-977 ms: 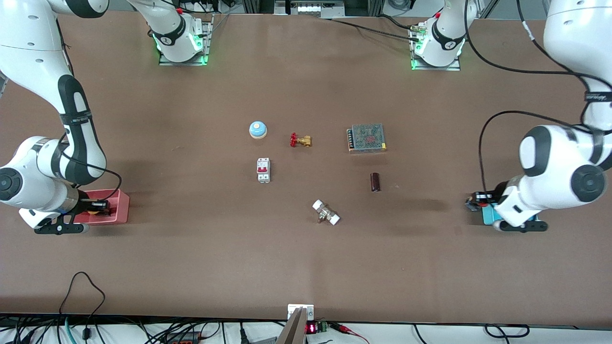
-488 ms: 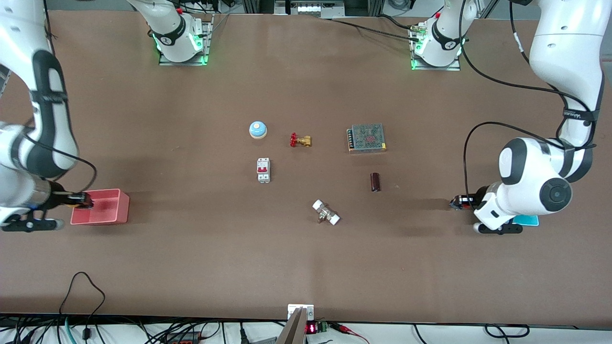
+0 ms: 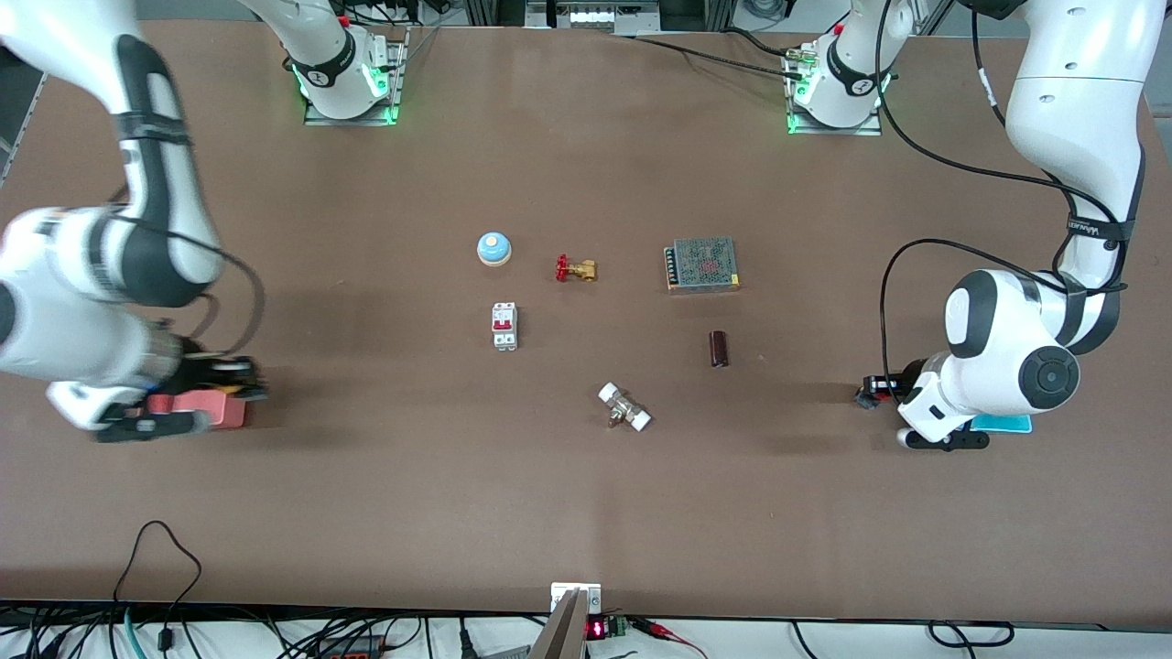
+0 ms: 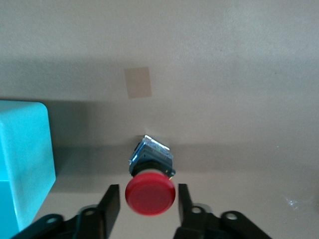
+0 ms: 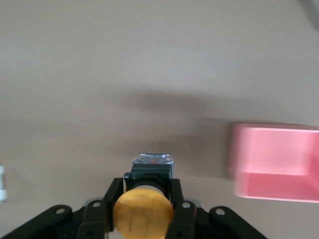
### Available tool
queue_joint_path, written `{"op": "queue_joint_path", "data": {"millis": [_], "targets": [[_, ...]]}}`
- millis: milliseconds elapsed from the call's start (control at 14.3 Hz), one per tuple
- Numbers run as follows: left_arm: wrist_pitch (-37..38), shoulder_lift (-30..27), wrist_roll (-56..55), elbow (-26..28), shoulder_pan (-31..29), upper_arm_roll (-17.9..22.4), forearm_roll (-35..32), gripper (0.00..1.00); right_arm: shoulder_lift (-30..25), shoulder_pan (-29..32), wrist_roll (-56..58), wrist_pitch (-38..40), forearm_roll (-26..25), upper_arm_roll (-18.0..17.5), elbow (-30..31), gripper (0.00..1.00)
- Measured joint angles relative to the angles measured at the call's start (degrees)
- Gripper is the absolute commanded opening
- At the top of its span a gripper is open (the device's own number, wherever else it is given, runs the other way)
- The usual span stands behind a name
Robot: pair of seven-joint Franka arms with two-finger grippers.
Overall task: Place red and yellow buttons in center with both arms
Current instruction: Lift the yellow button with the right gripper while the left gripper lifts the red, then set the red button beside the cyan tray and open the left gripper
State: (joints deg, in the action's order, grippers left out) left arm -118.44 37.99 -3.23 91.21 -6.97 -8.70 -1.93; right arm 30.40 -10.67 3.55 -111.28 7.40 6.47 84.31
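The red button lies between the fingers of my left gripper, with a narrow gap on each side of its cap, so the gripper is open. It seems to rest on the brown tabletop. In the front view my left gripper is low, just off the cyan bin on its centre side. My right gripper is shut on the black body of the yellow button. It is over the table, beside the pink bin.
Mid-table stand a blue bell, a red-handled valve, a white breaker, a mesh-topped power supply, a dark cylinder and a white-ended fitting. The cyan bin and the pink bin show in the wrist views.
My right gripper came out of the pink bin with the yellow button and swung to the bin's centre-side edge. My left gripper moved from the cyan bin toward the centre with the red button.
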Motion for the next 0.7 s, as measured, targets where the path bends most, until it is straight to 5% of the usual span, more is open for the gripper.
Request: {"op": "queue_joint_path", "data": {"millis": [140, 698], "targets": [[0.0, -1.0, 0.0, -0.8, -0.1, 0.0, 0.0, 1.0, 1.2, -5.0, -7.2, -1.1, 0.2, -0.1, 0.1, 0.45], [11.1, -15.7, -0.1, -1.7, -0.7, 0.2, 0.0, 1.0, 8.4, -11.8, -21.5, -6.6, 0.0, 0.3, 0.8, 0.44]]}}
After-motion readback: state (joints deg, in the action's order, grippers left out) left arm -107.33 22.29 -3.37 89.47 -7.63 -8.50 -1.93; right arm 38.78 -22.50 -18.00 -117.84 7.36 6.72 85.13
